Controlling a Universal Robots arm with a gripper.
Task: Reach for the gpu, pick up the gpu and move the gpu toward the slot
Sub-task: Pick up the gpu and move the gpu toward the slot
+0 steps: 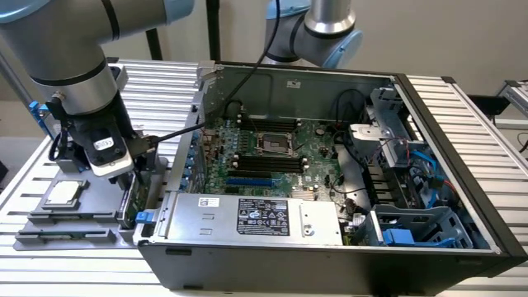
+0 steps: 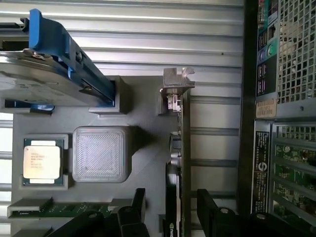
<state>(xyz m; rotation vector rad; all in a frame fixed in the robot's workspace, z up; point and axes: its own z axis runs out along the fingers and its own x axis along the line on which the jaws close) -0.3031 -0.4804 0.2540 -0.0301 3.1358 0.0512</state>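
Note:
The gpu (image 2: 180, 148) stands on edge in a grey holder tray (image 2: 148, 113), seen as a thin dark strip with its silver bracket (image 2: 176, 83) at one end. My gripper (image 2: 172, 210) is open just above it, one black finger (image 2: 137, 206) on each side of the card with gaps showing. In the exterior view the gripper (image 1: 130, 180) hangs over the gpu (image 1: 126, 203) at the tray's edge, beside the open computer case (image 1: 412, 260). The blue expansion slot (image 1: 247, 182) lies on the motherboard inside the case.
On the tray sit a silver hard drive in a blue frame (image 2: 49, 74), a small square chip (image 2: 42, 160), a grey square block (image 2: 101, 153) and a memory stick (image 2: 59, 209). The case wall (image 2: 249, 113) rises close beside the gpu. A second arm (image 1: 326, 31) stands behind the case.

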